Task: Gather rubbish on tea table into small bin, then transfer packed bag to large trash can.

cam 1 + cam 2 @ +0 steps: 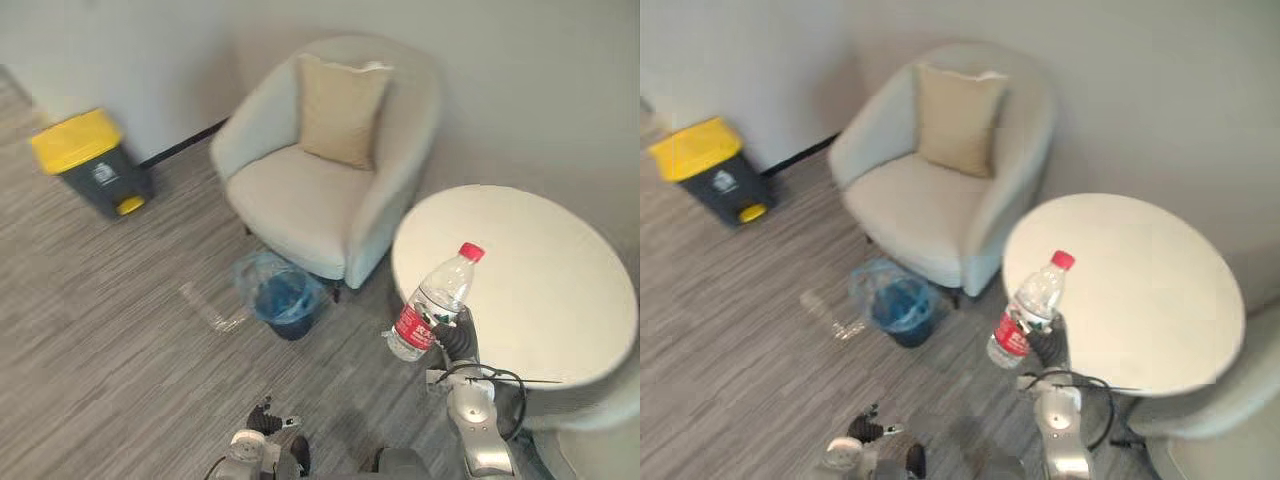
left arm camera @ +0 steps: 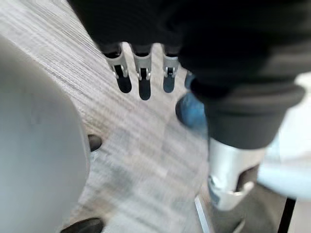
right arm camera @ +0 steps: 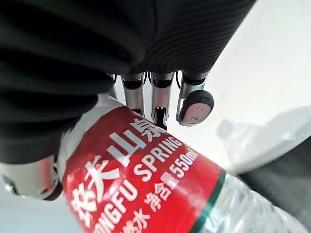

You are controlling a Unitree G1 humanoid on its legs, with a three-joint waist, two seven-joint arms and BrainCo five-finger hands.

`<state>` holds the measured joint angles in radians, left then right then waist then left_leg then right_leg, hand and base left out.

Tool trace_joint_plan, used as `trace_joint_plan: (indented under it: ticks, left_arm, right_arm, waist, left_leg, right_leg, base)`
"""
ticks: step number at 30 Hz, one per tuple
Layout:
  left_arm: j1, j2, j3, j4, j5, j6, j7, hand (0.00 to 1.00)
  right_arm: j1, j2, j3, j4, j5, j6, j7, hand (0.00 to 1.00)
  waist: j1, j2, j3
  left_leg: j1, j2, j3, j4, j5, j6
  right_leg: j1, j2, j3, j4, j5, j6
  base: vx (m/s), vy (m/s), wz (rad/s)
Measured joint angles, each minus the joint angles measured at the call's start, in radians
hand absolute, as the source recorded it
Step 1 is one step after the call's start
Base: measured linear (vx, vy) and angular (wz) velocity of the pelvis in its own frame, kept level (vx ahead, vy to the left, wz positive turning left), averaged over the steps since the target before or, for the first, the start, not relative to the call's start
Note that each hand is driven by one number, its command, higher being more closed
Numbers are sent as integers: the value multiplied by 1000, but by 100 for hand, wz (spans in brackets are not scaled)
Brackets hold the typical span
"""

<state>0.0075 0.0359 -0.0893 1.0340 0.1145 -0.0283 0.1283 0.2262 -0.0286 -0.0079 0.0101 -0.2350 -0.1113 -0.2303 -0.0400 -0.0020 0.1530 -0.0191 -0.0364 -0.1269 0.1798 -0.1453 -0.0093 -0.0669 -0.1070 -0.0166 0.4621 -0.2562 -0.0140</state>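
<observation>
Bottle [image 1: 435, 303] is in R hand [image 1: 457, 340]: fingers [image 3: 160, 104] and thumb curled round its red-label middle, clamped on it, seen close in R wrist view. Clear plastic, red cap, tilted w/ cap up and away from the robot, base lower and to the hand's left. Base hangs past rim of round white surface [image 1: 530, 280], which spreads just to the right of and beyond R hand. Cap end overlaps that surface in head views. Bottle touches nothing but the hand, as far as seen.

Small bin [image 1: 290, 325], dark blue w/ clear bag liner puffed round its rim, stands on floor [image 1: 100, 330] well to the left of R hand and lower, just beside front corner of armchair [image 1: 300, 200]. Clear scrap [image 1: 208, 308] lies on floor just left of bin; can't tell what it is. Armchair is pale, w/ beige cushion [image 1: 340, 110] upright against its back. It sits beyond and left of R hand, near surface.

Large trash can [image 1: 100, 175], grey w/ yellow lid, is far left of both hands, by wall, well apart from bin.

L hand [image 1: 265, 418] is low, nearer the robot than bin, holding nothing. L wrist view has its fingers [image 2: 142, 73] straight and apart, pointing down at floor.
</observation>
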Motion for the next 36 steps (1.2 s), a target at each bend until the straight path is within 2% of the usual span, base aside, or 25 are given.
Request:
trace_joint_plan:
  ticks: [1, 3, 5, 7, 8, 10, 11, 12, 13, 17, 19, 20, 21, 22, 23, 25, 26, 27, 29, 30, 31, 32, 33, 35, 36]
  left_arm:
    - [-4, 12, 5, -4, 0, -1, 0, 0]
    - [-11, 17, 26, -5, -1, 6, 0, 0]
    - [-10, -1, 36, -23, -1, 14, 2, 0]
    - [-9, -15, 69, -44, -4, 15, 3, 0]
    - [-11, -13, 80, -57, -9, 13, 3, 0]
    - [-12, -15, 79, -58, -13, 14, 4, 0]
    - [-10, -18, 67, -58, -17, 15, 4, 0]
    - [-11, -17, 68, -59, -18, 16, 3, 0]
    - [-19, -15, 70, -62, -18, 16, 6, 0]
    - [-39, -9, 67, -19, -18, 23, 6, 0]
    - [-39, -5, 65, -7, -18, 22, 6, 0]
    - [-39, 6, 50, 21, -18, 22, 6, 0]
    - [-40, 4, 43, 27, -18, 22, 6, 0]
    - [-39, 5, 10, 37, -18, 22, 5, 0]
    - [-39, 12, -11, 39, -18, 22, 5, 0]
    - [-39, 31, -28, 42, -18, 22, 5, 0]
    - [-37, 34, -24, 45, -19, 23, 6, 0]
    - [-37, 40, -19, 50, -18, 23, 6, 0]
    - [-40, 41, -13, 59, -18, 24, 5, 0]
    - [-40, 41, -5, 58, -19, 24, 5, 0]
    - [-39, 53, -5, 58, -18, 24, 5, 0]
    - [-48, 59, 18, 68, -17, 26, 5, 0]
    - [-44, 53, 31, 70, -17, 27, 6, 0]
    - [-25, 28, 64, 77, -18, 27, 6, 0]
    - [-22, 27, 70, 80, -20, 28, 6, 0]
  right_arm:
    - [2, 13, 5, -3, 0, 0, 16, 100]
    - [-4, 24, 21, -15, 0, 0, 20, 100]
    - [11, 24, 22, -46, 1, 1, 24, 100]
    - [28, 23, 22, -73, 2, 1, 22, 100]
    - [27, 29, 23, -82, 2, 0, 19, 100]
    - [6, 25, 20, -77, 2, 0, 14, 100]
    - [-9, 24, 6, -76, 2, 0, 13, 100]
    - [-15, 27, 0, -71, 2, 1, 11, 100]
    - [-21, 32, -3, -54, 2, 3, 8, 100]
    - [-49, 29, 18, 44, 0, 3, 10, 100]
    - [-49, 30, 35, 62, -2, 4, 16, 100]
    - [-38, 25, 45, 73, -2, 3, 17, 100]
    - [-35, 19, 47, 83, -2, 3, 17, 100]
    - [-32, 0, 45, 98, -3, 10, 17, 100]
    - [-25, -9, 46, 99, -3, 11, 17, 100]
    - [-11, -13, 47, 99, -5, 12, 17, 100]
    - [-7, -16, 53, 105, -6, 12, 18, 100]
    - [-9, -12, 54, 107, -7, 12, 18, 100]
    - [-16, -13, 71, 113, -8, 9, 23, 100]
    - [-21, -12, 75, 131, -8, 7, 27, 100]
    - [-11, -9, 79, 136, -8, 7, 29, 100]
    - [-17, -15, 88, 154, -8, 9, 29, 100]
    - [-24, -21, 92, 161, -8, 14, 32, 100]
    - [-25, -41, 92, 159, -11, 14, 36, 100]
    - [-29, -43, 93, 159, -11, 13, 37, 100]
  waist:
    - [5, -34, -12]
    - [6, -51, -13]
    - [8, -32, 0]
    - [12, -12, 12]
    - [22, -18, 23]
    - [31, -12, 20]
    - [32, 1, 15]
    - [34, -2, 17]
    - [40, -19, 21]
    - [46, -13, 25]
    - [47, -15, 25]
    - [37, -22, 22]
    - [35, -12, 17]
    - [37, 7, 16]
    - [34, 9, 22]
    - [20, -8, 32]
    - [12, -12, 44]
    - [11, -18, 44]
    - [9, -18, 44]
    - [9, -18, 44]
    - [11, -45, 32]
    - [13, -50, 44]
    - [14, -36, 39]
    - [31, 14, 19]
    - [31, 23, 14]
  left_leg:
    - [-19, -13, -13, 24, -17, -4]
    - [-62, -30, -30, 110, -43, -4]
    - [-99, -26, 13, 211, -50, -16]
    - [-146, 15, 142, 393, -59, -32]
    - [-198, 49, 216, 495, -68, -28]
    - [-207, 76, 287, 386, -106, -3]
    - [-206, 83, 298, 200, 5, 24]
    - [-205, 78, 301, 167, 12, 19]
    - [-170, 57, 314, 115, 43, 38]
    - [-109, 75, 309, 61, 46, 40]
    - [-66, 73, 323, 41, 44, 38]
    - [-30, 59, 329, 4, 28, 13]
    - [-21, 67, 329, -14, 27, 12]
    - [1, 82, 337, -48, 28, 8]
    - [26, 82, 337, -75, 33, 1]
    - [82, 75, 333, -112, 37, -3]
    - [119, 84, 330, -130, 41, -5]
    - [128, 92, 327, -133, 40, -5]
    - [126, 112, 316, -135, 39, -9]
    - [126, 122, 297, -135, 36, -21]
    - [126, 100, 268, -126, 25, -47]
    - [138, 94, 241, -106, 8, -67]
    - [134, 103, 230, -95, 8, -68]
    - [127, 149, 224, -97, -19, -99]
    - [127, 157, 218, -102, -19, -99]
  right_leg:
    - [0, 5, 7, -97, 16, 6]
    - [45, -6, -19, -148, -1, 44]
    - [90, -6, -47, -176, 5, 47]
    - [177, 0, -89, -221, 19, 48]
    - [206, 2, -89, -231, 26, 42]
    - [228, 2, -92, -238, 25, 43]
    - [230, 10, -93, -237, 19, 53]
    - [230, 7, -92, -237, 17, 56]
    - [213, -5, -86, -212, 16, 68]
    - [195, 1, -47, -257, -14, 72]
    - [187, -1, -30, -323, 44, 65]
    - [161, -10, -17, -274, 77, 84]
    - [144, -1, -10, -241, 77, 85]
    - [70, 15, 3, -106, 77, 85]
    - [22, 16, 3, 4, 78, 85]
    - [-23, 2, -6, 161, 86, 94]
    - [-79, 4, 3, 275, 68, 80]
    - [-100, 12, 3, 255, 2, 64]
    - [-143, 30, 8, 137, -20, 67]
    - [-150, 45, 31, 9, 5, 73]
    - [-123, 39, 66, -158, 144, 73]
    - [-110, 32, 65, -160, 179, 68]
    - [-96, 37, 54, -174, 180, 67]
    - [-71, 79, 42, -239, 190, 54]
    - [-64, 89, 35, -253, 192, 50]
  base:
    - [151, -49, 62]
    - [197, -56, 68]
    - [232, -35, 66]
    - [226, -1, 58]
    - [171, 8, 28]
    - [171, 24, 18]
    - [180, 47, 18]
    - [157, 46, 13]
    - [205, 44, 10]
    - [178, 17, -9]
    - [92, -68, -30]
    - [88, -53, -19]
    - [97, -47, -39]
    - [70, -14, -40]
    - [73, -19, -28]
    - [77, -38, 3]
    - [80, -79, 9]
    - [87, -92, 14]
    - [93, -89, 27]
    - [139, -132, 55]
    - [197, -173, 68]
    - [179, -138, 52]
    - [198, -139, 22]
    - [190, -100, -1]
    - [180, -78, 13]
